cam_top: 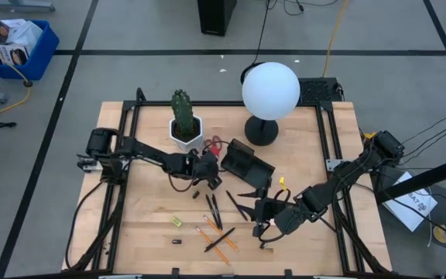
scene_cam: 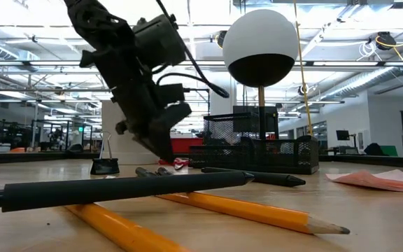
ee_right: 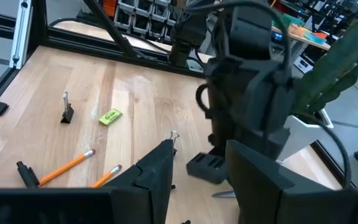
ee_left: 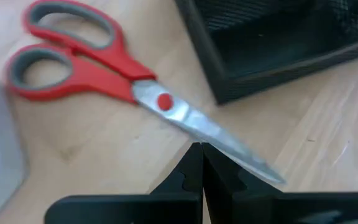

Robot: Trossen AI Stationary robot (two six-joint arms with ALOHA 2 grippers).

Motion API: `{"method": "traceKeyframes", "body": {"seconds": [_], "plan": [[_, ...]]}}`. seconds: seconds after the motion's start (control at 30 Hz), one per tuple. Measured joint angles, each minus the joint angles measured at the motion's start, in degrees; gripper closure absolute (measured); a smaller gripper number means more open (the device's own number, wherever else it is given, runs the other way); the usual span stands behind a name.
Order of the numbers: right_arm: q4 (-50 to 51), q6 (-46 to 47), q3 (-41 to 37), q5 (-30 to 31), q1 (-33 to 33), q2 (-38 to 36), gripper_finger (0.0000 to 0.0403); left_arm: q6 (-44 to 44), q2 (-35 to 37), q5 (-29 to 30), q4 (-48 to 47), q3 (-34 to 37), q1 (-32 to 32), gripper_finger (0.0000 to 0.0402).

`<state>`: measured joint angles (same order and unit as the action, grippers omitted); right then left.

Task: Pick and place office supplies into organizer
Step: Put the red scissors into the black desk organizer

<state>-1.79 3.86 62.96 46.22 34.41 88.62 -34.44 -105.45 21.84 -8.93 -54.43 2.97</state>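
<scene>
- High view: the left claw is sitting near the bench centre, just beside the organizer, which is lying between the cactus pot and the lamp. The right claw is hovering lower on the bench, near the loose pens and pencils. I am counting roughly three pens and two or three pencils in an overlapping pile, one small yellow piece, two tiny clips, and one scissors partly showing by the pot. A pink pad is partly showing from above
- Low view: a pen and two pencils are lying in the foreground; one binder clip is standing behind; pink paper is lying at the right. The organizer is holding none of these, as far as showing
- Left wrist view: the left claw is fully closed, gripping nothing, its tips hanging just over the scissors blade; the organizer corner is lying close by
- Right wrist view: the right claw is standing well apart and empty, facing the left arm
- Judgement: the task is looking barely begun; nearly every item is awaiting placement
</scene>
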Motion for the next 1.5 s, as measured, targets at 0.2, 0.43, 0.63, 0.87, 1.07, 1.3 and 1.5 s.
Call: {"method": "traceKeyframes", "body": {"seconds": [0.2, 0.43, 0.63, 0.87, 1.07, 1.3, 1.5], "plan": [[0.18, 0.0, 0.0, 0.02, 0.0, 0.0, 0.0259, 1.37, -2.38, 1.34, 4.56, -1.06, 1.27, 0.04], [-0.43, 0.26, -0.6, 0.01, -0.22, 0.0, 0.0259, 0.0, -3.23, 5.98, 0.56, -2.14, 3.38, 0.04], [-6.93, -0.17, -4.64, 0.02, -1.36, 0.0, 0.0259, 0.89, -2.67, 5.27, 3.31, -2.17, 3.71, 0.04], [-9.61, -0.44, -5.75, 0.0, -2.21, 0.0, 0.0259, -1.17, -2.66, 3.96, -0.81, -2.14, 2.31, 0.04], [-11.69, -2.65, -5.77, -0.01, -1.75, 0.0, 0.0259, -1.63, -2.57, 1.7, -1.86, -2.19, 1.84, 0.04], [-11.75, -2.85, -5.79, 0.02, -1.7, 0.0, 0.0259, -7.0, -2.36, -4.83, -4.14, -2.08, 3.02, 0.04], [-11.74, -2.63, -5.79, 0.0, -1.68, 0.0, 0.0259, -11.83, -2.29, -6.7, -4.66, 0.56, 6.06, 0.04]]}}
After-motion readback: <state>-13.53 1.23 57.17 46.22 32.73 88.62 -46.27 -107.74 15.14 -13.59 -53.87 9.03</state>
